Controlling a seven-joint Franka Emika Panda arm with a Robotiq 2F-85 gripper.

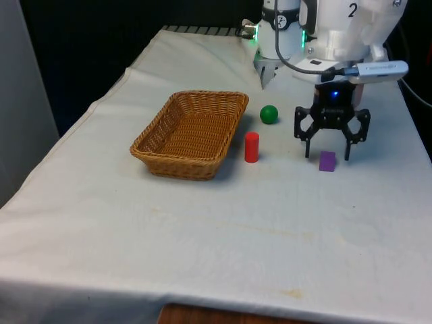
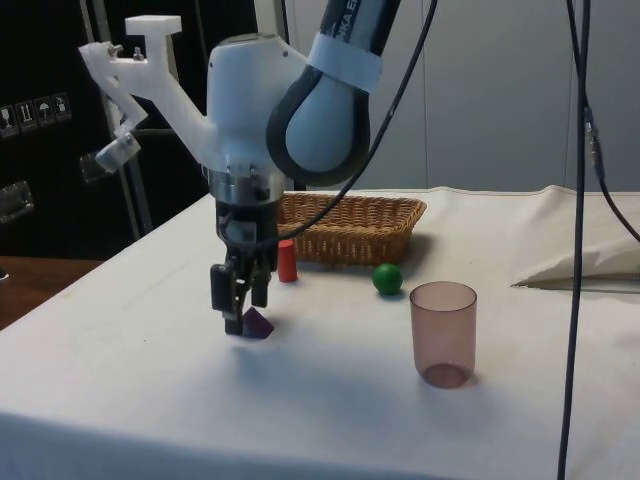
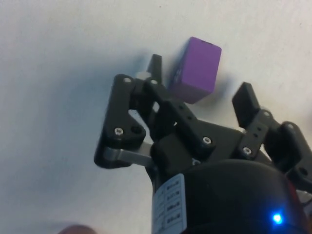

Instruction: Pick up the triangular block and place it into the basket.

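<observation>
Nearest the front camera: purple triangular block [image 1: 327, 160] on the white cloth [image 1: 216, 229], well to the front view's right of the wicker basket [image 1: 191, 133]. Just above and behind it, black gripper [image 1: 329, 156] with fingers spread wide, straddling the block without clasping it. Nearer the basket, just beside its right wall, an upright red cylinder [image 1: 252, 146]. Slightly farther back, a green ball [image 1: 268, 114]. Beyond the ball in the side view, a translucent brown cup [image 2: 443, 333].

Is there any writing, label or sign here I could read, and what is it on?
"KA E": part of the lettering on the arm, cut off by the picture's edge.
White label on the gripper: print too blurred to read.
Stickers on the dark cabinet: pictograms, no readable words.
</observation>
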